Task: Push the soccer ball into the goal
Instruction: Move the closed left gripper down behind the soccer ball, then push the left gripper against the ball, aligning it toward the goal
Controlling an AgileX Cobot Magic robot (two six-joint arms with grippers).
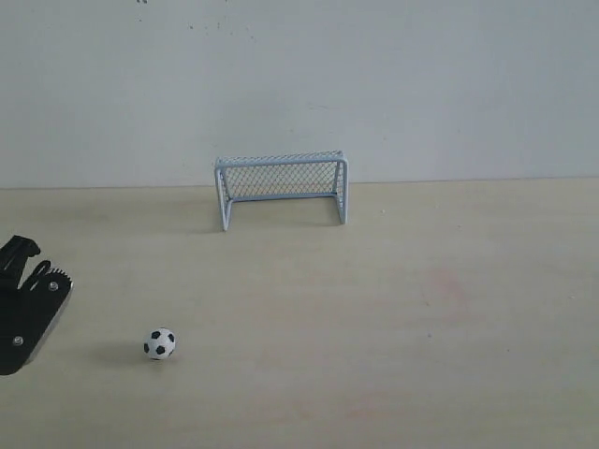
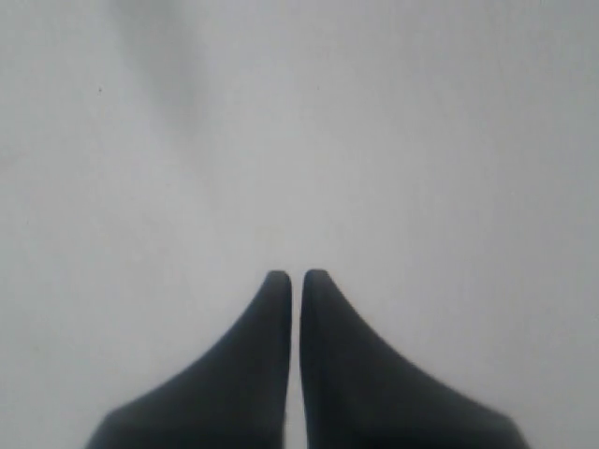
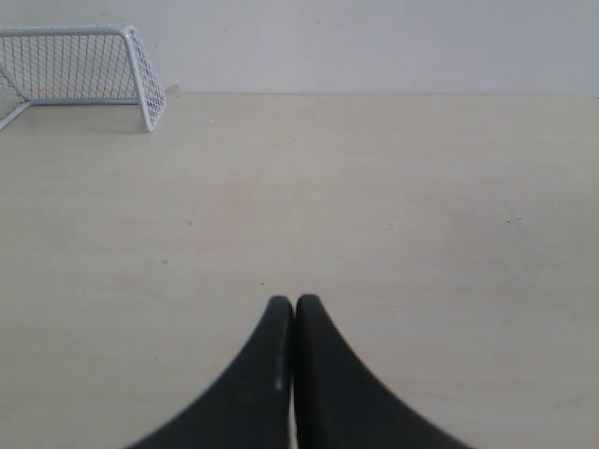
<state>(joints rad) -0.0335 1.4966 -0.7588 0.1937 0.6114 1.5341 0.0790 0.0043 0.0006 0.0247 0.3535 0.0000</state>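
Leftward, soccer ball (image 1: 159, 343) near left pincer (image 2: 297, 277) — seemingly closed, goal (image 1: 281, 178) well apart.

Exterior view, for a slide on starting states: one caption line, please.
Soccer ball rests on the table, far from the goal, left gripper nearby.

The table (image 1: 421, 374) is surfaced in matt, pale wood grain, and the goal (image 1: 281, 180) is built of smooth pale tubing strung with fine mesh netting.

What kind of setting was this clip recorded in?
Probably a lab test bench rather than a home: a bare pale wooden table against a plain white wall, with only a miniature goal and a toy soccer ball laid out.
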